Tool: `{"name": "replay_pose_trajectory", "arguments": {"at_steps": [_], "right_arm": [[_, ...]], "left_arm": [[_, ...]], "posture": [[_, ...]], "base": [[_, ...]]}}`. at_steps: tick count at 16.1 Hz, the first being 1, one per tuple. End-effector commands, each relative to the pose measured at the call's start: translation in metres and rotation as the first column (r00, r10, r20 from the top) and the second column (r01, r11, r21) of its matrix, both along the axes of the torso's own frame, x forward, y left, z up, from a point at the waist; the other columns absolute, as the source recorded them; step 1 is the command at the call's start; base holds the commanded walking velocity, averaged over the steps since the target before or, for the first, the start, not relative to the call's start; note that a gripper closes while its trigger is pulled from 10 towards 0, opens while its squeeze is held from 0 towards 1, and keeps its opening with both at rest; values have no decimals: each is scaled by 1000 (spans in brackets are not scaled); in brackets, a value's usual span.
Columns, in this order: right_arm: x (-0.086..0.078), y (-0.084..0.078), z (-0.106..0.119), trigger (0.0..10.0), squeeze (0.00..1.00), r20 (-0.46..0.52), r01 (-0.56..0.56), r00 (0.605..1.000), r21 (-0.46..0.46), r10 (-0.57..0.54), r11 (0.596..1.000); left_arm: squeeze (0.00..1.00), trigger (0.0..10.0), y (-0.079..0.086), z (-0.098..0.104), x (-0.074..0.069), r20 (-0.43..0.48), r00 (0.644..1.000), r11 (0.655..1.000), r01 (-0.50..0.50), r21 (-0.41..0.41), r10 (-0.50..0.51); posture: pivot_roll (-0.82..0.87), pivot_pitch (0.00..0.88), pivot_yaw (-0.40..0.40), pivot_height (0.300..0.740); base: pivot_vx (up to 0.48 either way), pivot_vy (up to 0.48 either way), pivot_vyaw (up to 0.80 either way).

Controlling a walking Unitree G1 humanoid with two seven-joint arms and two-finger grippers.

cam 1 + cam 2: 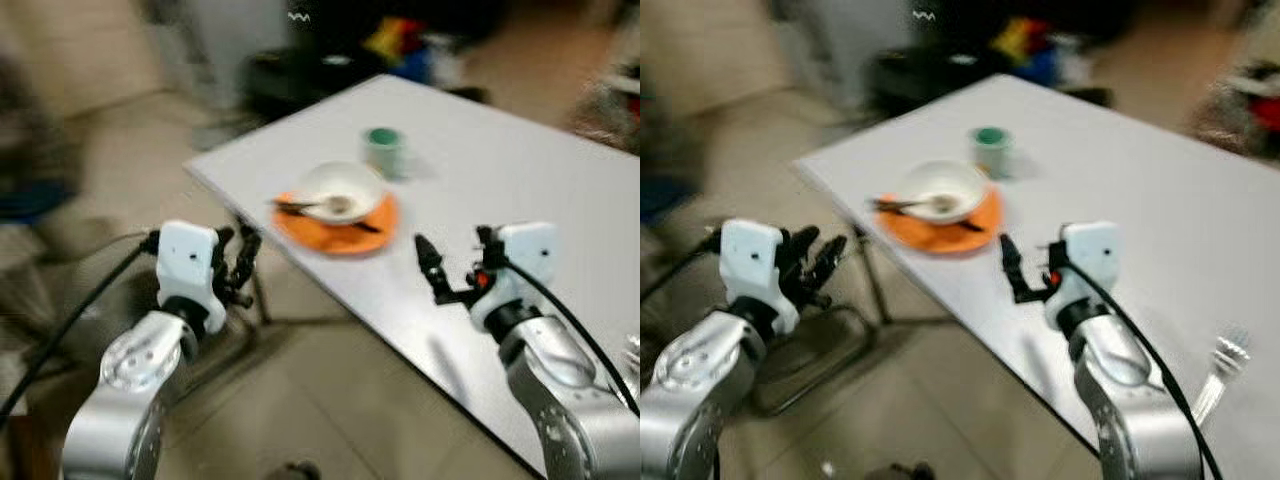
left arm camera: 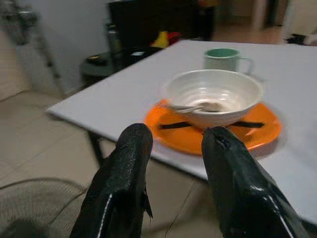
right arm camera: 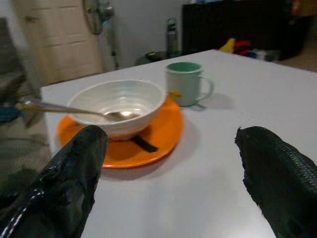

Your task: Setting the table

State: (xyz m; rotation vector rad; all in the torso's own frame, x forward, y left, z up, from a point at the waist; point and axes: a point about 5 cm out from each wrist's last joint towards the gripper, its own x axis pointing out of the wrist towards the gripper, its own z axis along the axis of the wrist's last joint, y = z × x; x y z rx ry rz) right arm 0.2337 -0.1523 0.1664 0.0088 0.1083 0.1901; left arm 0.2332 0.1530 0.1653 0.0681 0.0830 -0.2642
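An orange plate [image 1: 372,229] lies near the left corner of the white table [image 1: 520,180]. On it stands a white bowl [image 1: 340,187] with a spoon [image 3: 59,108] resting inside, and a dark strip [image 2: 173,125] lies under the bowl. A green mug [image 1: 385,150] stands just behind the plate. A fork [image 1: 1225,358] lies at the table's near right. My left gripper [image 1: 240,262] hovers open over the floor, left of the table edge. My right gripper [image 1: 436,270] is open above the table, in front of the plate.
A wire fan guard [image 2: 29,208] lies on the tiled floor to the left of the table. A dark cabinet [image 3: 237,25] with coloured items stands behind the table. A door [image 3: 59,34] is at the far left. The eye views are blurred.
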Motion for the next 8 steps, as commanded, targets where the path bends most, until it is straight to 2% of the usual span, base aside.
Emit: {"name": "replay_pose_trajectory", "arguments": {"at_steps": [1,2,5,8], "right_arm": [[2,7,3,10000,1000,19,-26,999,14,26,1000],[2,7,3,10000,1000,23,-21,1000,27,20,999],[4,6,5,10000,1000,34,-1,999,50,0,999],[5,5,2,10000,1000,33,27,999,-4,-26,1000]], "left_arm": [[0,10000,3,6,1,21,1000,1000,-8,8,8],[0,10000,2,7,2,22,1000,1000,-2,6,2],[0,10000,3,8,4,24,1000,1000,-1,10,0],[0,10000,4,9,5,22,1000,1000,9,18,-9]], "posture": [[75,0,49,740],[75,0,51,740],[81,0,52,740],[77,0,64,740]], "base": [[0,0,800],[0,292,800],[0,311,0],[0,312,0]]}}
